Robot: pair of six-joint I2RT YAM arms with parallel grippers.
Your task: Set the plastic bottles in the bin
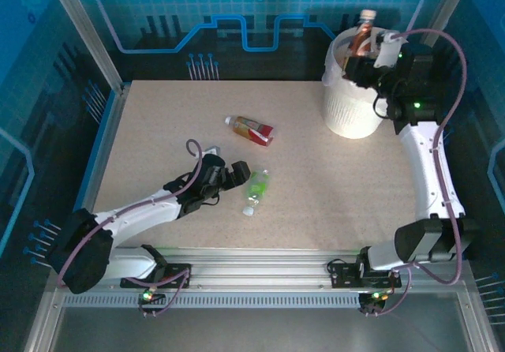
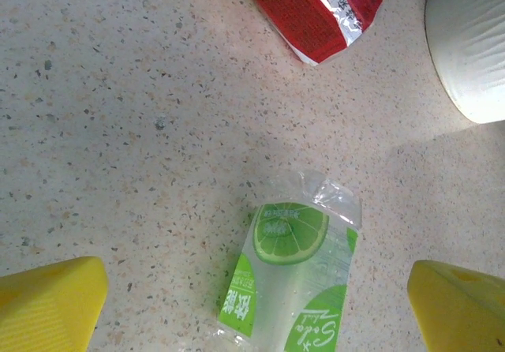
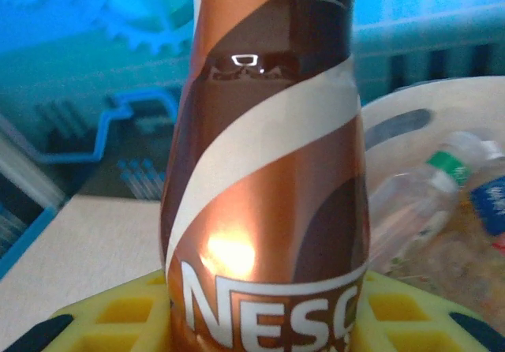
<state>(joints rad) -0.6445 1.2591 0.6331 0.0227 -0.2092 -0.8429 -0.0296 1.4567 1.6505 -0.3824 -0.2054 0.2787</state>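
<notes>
Top external: the left tool (image 1: pixel 237 174) is sitting low over the counter (image 1: pixel 158 139), its fingers spread wide, just left of a green-label bottle (image 1: pixel 256 188). That bottle is lying on its side, white cap pointing toward the near edge. A red-label bottle (image 1: pixel 251 129) is lying flat further back, well apart from the first. The bin (image 1: pixel 351 111) is standing at the far right corner. The right tool (image 1: pixel 364 58) is hanging at the bin's rim, clamped on a brown bottle (image 1: pixel 364 32) that is standing upright, cap up.

Left wrist: both yellow fingers (image 2: pixel 47 305) are showing at the bottom corners, wide apart. The green-label bottle (image 2: pixel 296 281) is lying between them, touching neither. The red-label bottle (image 2: pixel 316 9) is lying at the top edge; the bin wall (image 2: pixel 469 44) is curving in at upper right.

Right wrist: the brown bottle (image 3: pixel 268 178) is standing between the yellow fingers (image 3: pixel 102 320), which are pressing on it from both sides. To the right, the bin's rim (image 3: pixel 410 103) is showing, with a clear green-capped bottle (image 3: pixel 418 190) and a blue-label bottle (image 3: pixel 489 198) lying inside.
</notes>
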